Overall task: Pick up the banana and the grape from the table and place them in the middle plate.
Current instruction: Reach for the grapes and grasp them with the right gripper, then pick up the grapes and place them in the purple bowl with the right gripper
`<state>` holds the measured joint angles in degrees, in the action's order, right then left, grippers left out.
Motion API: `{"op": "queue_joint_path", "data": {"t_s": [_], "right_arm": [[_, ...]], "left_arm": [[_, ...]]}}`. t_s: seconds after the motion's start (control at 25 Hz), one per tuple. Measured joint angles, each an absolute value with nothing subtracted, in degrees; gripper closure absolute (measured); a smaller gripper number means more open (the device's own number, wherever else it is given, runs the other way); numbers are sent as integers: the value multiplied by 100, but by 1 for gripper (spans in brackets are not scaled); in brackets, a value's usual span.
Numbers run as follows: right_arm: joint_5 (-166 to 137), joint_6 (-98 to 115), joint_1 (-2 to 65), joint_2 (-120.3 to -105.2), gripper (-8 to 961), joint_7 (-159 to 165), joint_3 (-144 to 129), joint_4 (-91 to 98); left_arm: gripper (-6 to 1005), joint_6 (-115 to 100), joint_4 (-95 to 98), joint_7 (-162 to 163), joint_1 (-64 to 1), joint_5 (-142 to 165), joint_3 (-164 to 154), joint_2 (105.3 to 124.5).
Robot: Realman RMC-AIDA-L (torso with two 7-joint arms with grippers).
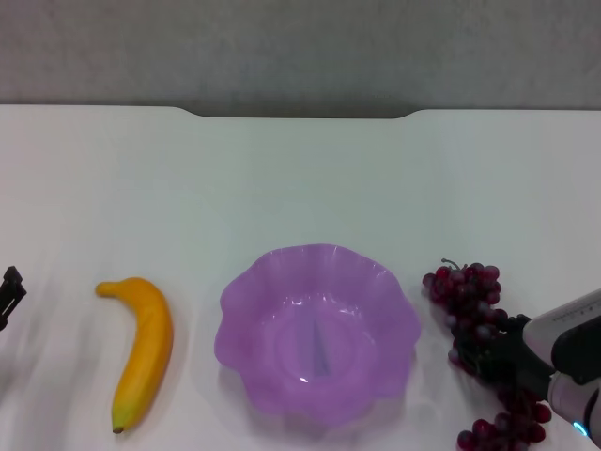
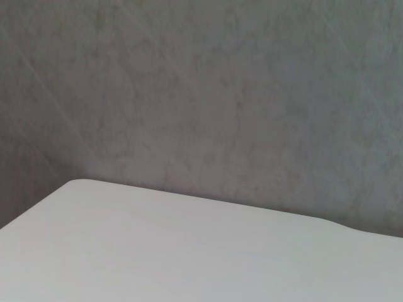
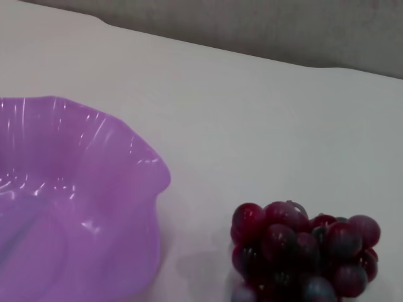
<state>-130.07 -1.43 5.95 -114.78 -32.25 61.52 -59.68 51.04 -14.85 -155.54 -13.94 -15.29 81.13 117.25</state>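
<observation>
Nearest the head camera, at the lower right, the right gripper (image 1: 488,352) sits over the middle of the grape (image 1: 474,324), its dark fingers down among the berries; whether they are clenched on the bunch or released cannot be told from any view.

Largest of all is the white bench (image 1: 300,178), which fills most of the head view and ends at a notched far edge against a grey wall (image 1: 300,47). The left wrist view shows only a corner of this surface and the wall behind it.

Next in size, the middle plate (image 1: 319,331), a translucent purple dish with a scalloped rim, stands on the bench at the centre near edge with nothing inside it. In the right wrist view its wavy wall (image 3: 75,189) lies just beside the grape, with a strip of bench between them.

To the robot's left of the plate and apart from it, the banana (image 1: 143,349) lies on the bench, its greenish tip pointing toward the camera.

At the far left edge, the left gripper (image 1: 9,293) shows only as a small dark piece, well clear of the banana; its state cannot be told.
</observation>
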Motion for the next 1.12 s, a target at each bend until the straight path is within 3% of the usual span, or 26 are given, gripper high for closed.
{"op": "queue_joint_path", "data": {"t_s": [0.16, 1.12], "right_arm": [[-13007, -141, 598, -11479, 432, -3230, 6152, -5973], [-13024, -57, 632, -11468, 604, -3270, 6089, -5950]], "left_arm": [[92, 5127, -1486, -15551, -1396, -1529, 8113, 11725], [91, 5151, -1485, -15542, -1373, -1529, 8112, 11725]]}}
